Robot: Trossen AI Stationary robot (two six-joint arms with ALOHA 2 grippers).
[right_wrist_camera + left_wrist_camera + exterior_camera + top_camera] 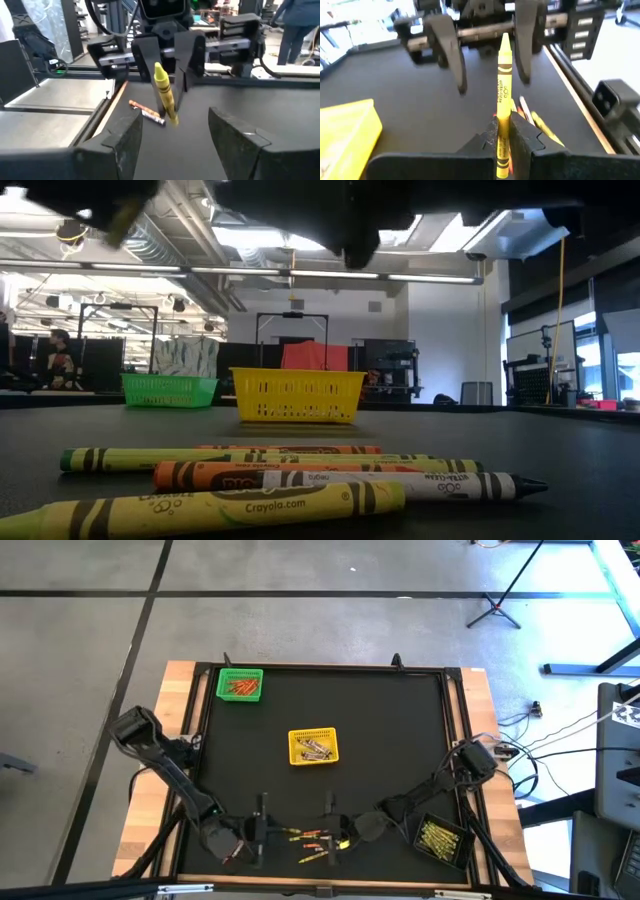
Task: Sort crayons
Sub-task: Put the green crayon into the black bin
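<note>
While facing right pincer (pixel 172 135) — spread wide | left pincer (pixel 507 142) clamps yellow crayon (pixel 503 95) — upright.

Grey concrete floor (pixel 80 650) with dark seams; ceiling strip lights (pixel 270 240); tripod stand (pixel 500 605).

Matt black mat (pixel 380 730) covers a pale wood bench (pixel 170 720); plastic mesh yellow basket (pixel 297 396); paper-wrapped crayons (pixel 300 475).
</note>
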